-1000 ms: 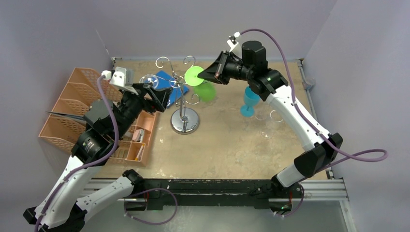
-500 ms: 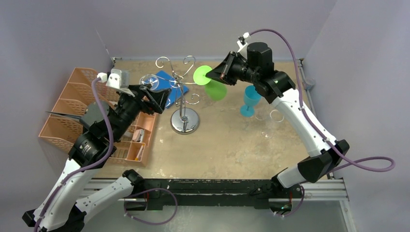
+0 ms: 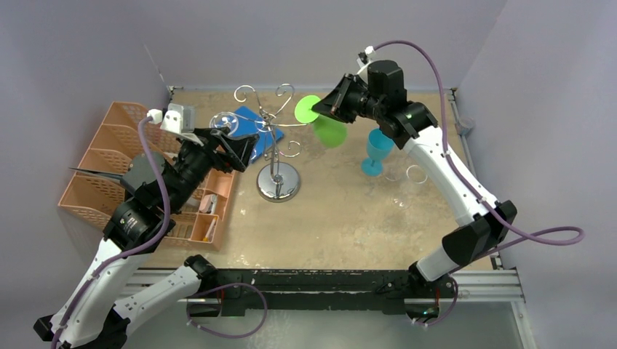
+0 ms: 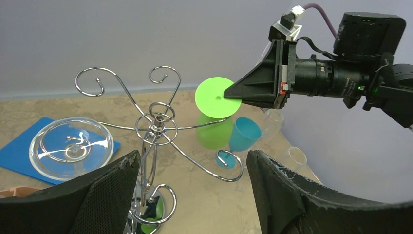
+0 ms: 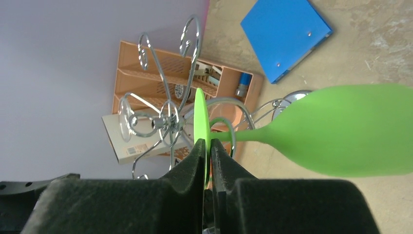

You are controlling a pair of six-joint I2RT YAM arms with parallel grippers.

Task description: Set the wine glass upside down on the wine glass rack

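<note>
Left of the wine glass rack (image 3: 278,182), the left gripper (image 3: 236,145) is released, jaws wide apart, holding nothing. The foot of a clear glass (image 3: 224,120) rests on the rack's left arm. Just right of the rack's upper arms, the right gripper (image 3: 325,110) is clenched on the foot disc of the green wine glass (image 3: 331,132), which is inverted and tilted, bowl lowermost.

On my right wrist cam the green wine glass (image 5: 341,131) runs off the right edge, and the bottom of its foot disappears inside the right claw (image 5: 208,158). On the left wrist cam, the left claw (image 4: 192,161) blocks part of the wine glass rack (image 4: 158,127) base. Overhead, I can't count the clear glasses (image 3: 407,174) by the blue glass (image 3: 376,149), they're too faint.
</note>
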